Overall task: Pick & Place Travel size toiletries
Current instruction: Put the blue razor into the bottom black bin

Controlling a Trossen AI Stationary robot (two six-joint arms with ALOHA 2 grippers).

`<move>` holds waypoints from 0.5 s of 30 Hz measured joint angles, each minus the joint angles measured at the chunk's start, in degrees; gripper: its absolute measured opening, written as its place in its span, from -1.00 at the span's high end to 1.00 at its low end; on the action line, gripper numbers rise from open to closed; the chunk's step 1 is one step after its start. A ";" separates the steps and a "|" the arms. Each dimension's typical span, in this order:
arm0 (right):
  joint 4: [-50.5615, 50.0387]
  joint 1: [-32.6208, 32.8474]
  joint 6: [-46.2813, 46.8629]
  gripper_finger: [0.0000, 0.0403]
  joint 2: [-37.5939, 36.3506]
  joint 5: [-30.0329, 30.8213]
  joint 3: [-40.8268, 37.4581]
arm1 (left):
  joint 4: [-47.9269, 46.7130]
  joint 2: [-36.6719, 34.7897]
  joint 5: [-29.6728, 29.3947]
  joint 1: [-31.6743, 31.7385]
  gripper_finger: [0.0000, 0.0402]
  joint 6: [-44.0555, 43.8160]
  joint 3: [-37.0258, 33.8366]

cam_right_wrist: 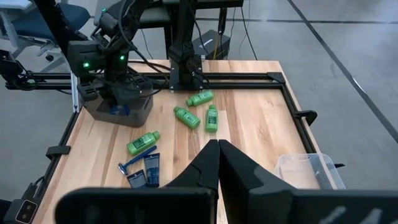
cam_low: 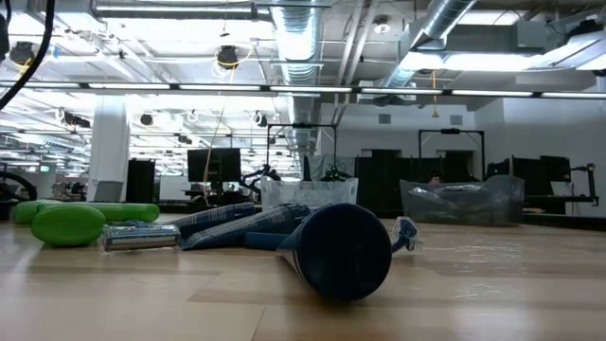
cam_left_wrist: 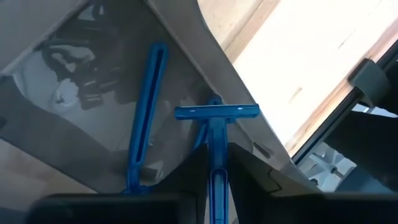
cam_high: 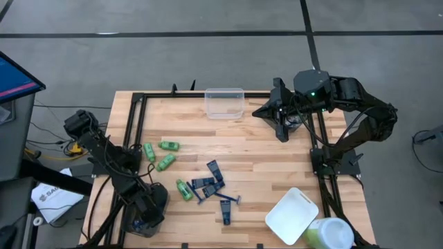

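Razor [cam_left_wrist: 216, 134] pinched in left jaws [cam_left_wrist: 214, 163] inside grey tub [cam_left_wrist: 124, 149], second razor [cam_left_wrist: 146, 112] lying beside it. Clear tub [cam_high: 224, 102] near right jaws [cam_right_wrist: 217, 163], which are together, holding nothing.

Both arms are dark, near black, built of chunky angular housings joined by rounded joints. The right arm [cam_high: 325, 93] carries a boxy wrist block with a small green light glowing on top, and black cables loop from behind that block back toward its base. The left arm [cam_high: 114, 169] shows the same matte black shells, with a green light near its wrist seen from the right wrist view. The right gripper [cam_right_wrist: 217, 163] ends in two smooth, dark, tapering fingers with flat inner faces.
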 joint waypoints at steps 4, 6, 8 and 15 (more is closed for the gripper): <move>0.00 0.00 0.00 1.00 0.00 0.00 0.00 | -1.01 0.00 -1.03 -0.12 0.66 -0.01 0.00; 0.00 0.00 0.00 1.00 0.00 0.00 0.00 | -1.68 -0.02 -0.84 -0.12 0.59 0.05 0.00; 0.00 0.00 -0.01 1.00 0.00 0.00 0.00 | -2.28 -0.02 0.32 -0.12 0.50 0.33 0.00; 0.00 0.00 -0.02 1.00 0.00 0.00 0.00 | -1.31 -6.41 1.76 1.12 0.11 3.23 0.04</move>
